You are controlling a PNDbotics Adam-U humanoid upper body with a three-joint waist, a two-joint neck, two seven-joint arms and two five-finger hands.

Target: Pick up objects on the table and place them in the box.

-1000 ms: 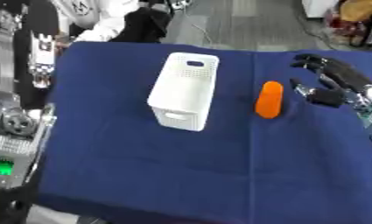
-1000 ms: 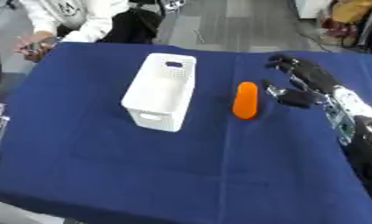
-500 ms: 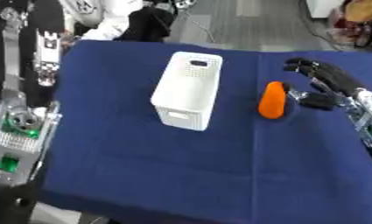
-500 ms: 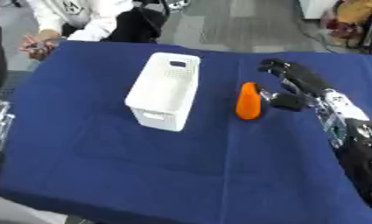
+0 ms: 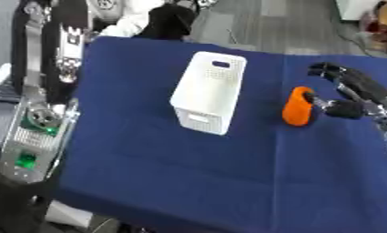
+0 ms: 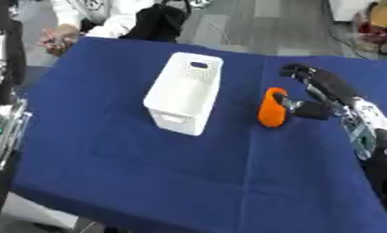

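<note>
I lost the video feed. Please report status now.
Right hand open, thumb at orange object. Left hand in view at the left edge. Object on table, right of box. Nothing between them.

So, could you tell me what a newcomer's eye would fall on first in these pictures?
Probably the orange object, bright against the dark blue tablecloth right of centre, with the robot's black right hand reaching in beside it, thumb at its side and fingers arched above it. Next comes the white perforated box, standing open-topped near the middle of the table, left of the orange object.
</note>
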